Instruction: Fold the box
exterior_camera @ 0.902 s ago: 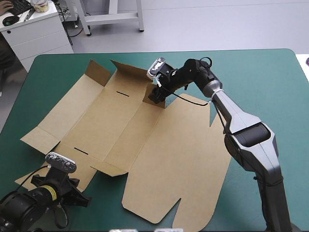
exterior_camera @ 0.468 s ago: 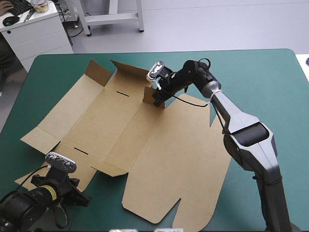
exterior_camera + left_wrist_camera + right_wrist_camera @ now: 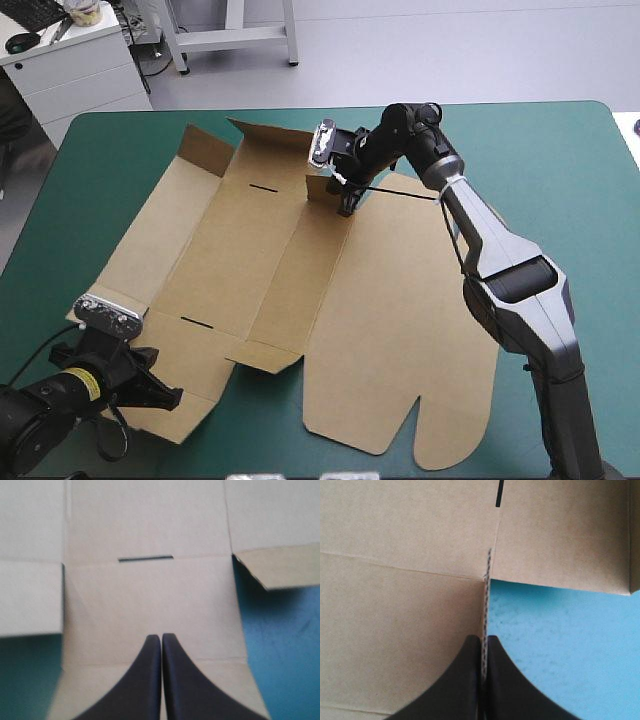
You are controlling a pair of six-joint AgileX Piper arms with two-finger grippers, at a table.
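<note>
The left hand blocks my high view of the near-left flap of the box, so part of it is hidden. Both wrist views cut the box off at their edges.

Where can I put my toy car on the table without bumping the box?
The widest bare teal-green cover is beyond the right arm, toward the table's right edge. A smaller patch lies at the far left corner. The middle is crowded: the box fills it, with the right gripper and left gripper at its edges.
</note>
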